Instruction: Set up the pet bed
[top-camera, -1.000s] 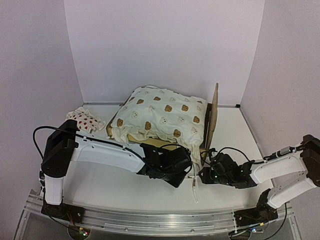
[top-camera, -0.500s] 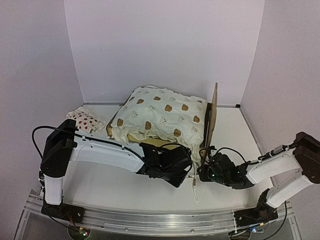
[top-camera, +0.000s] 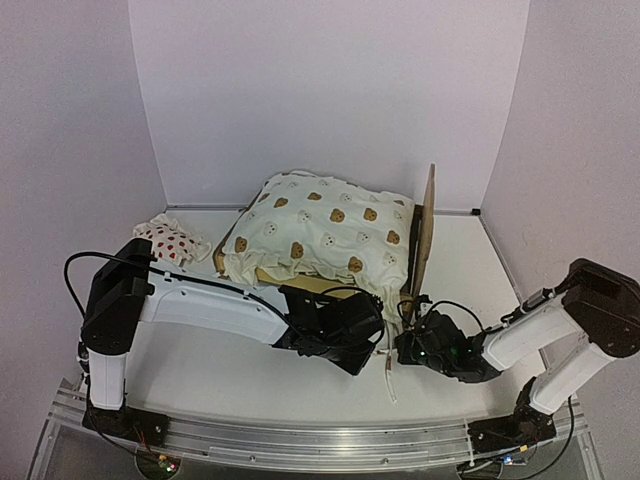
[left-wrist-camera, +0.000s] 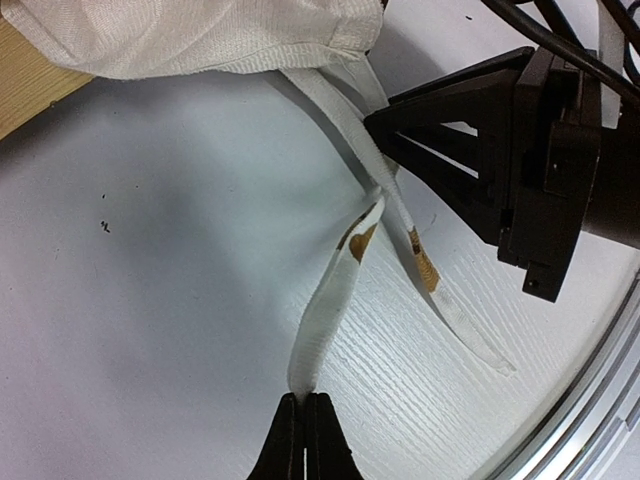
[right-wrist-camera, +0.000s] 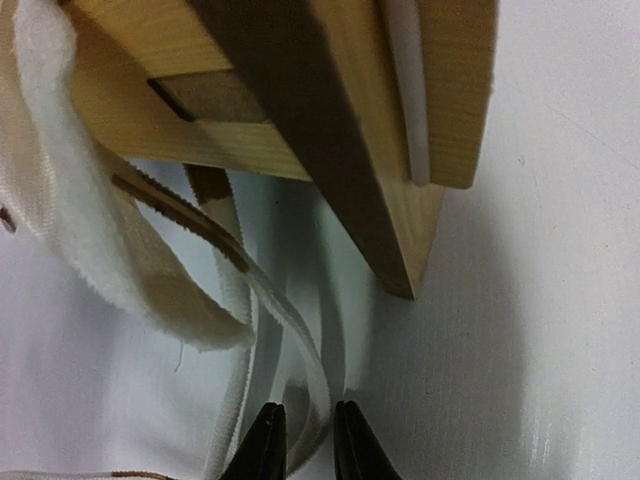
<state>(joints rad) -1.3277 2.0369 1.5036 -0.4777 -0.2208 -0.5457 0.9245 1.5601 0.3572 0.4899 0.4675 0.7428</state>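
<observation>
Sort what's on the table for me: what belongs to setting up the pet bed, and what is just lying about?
In the job:
- pet bed
- bear-print cushion lying on it
- first tie, pinched by the left gripper
- second tie, between the right gripper's closing fingers

Lying about:
- strawberry pillow, on the table left of the bed, untouched

White table (top-camera: 220, 378) with faint wood grain, boxed in by plain pale lilac walls (top-camera: 330, 90) on three sides. Aluminium rail (top-camera: 320, 442) along near edge. Soft, even light.
</observation>
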